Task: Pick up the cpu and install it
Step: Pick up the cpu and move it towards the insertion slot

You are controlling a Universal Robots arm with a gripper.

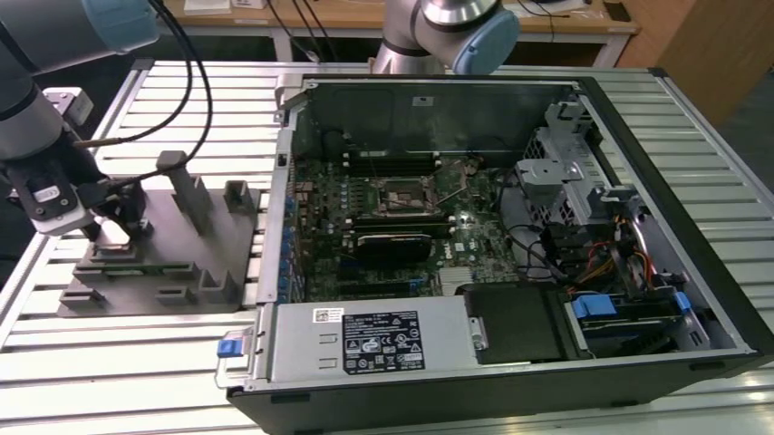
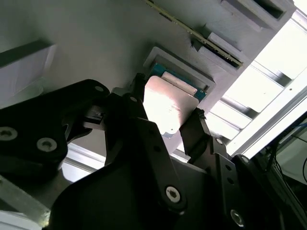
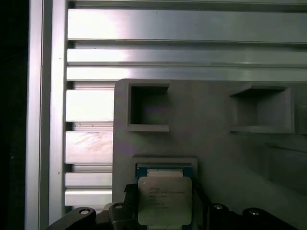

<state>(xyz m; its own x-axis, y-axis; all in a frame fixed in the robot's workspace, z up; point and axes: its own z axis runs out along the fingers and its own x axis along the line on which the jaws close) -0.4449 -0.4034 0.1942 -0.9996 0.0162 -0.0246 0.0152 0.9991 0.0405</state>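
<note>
The cpu, a flat square chip with a shiny silver top, sits between my two black fingers in both wrist views. My gripper is shut on the cpu, with one finger against each opposite edge. It hangs just over a shallow square pocket in the grey fixture block. In the exterior view my gripper is at the left end of that block. The black-framed socket lies on the motherboard inside the open computer case, far to the exterior view's right.
Upright grey posts and other recesses stand on the fixture block beside my gripper. The case wall rises between the block and the motherboard. Slatted aluminium table runs all around. A second arm's base stands behind the case.
</note>
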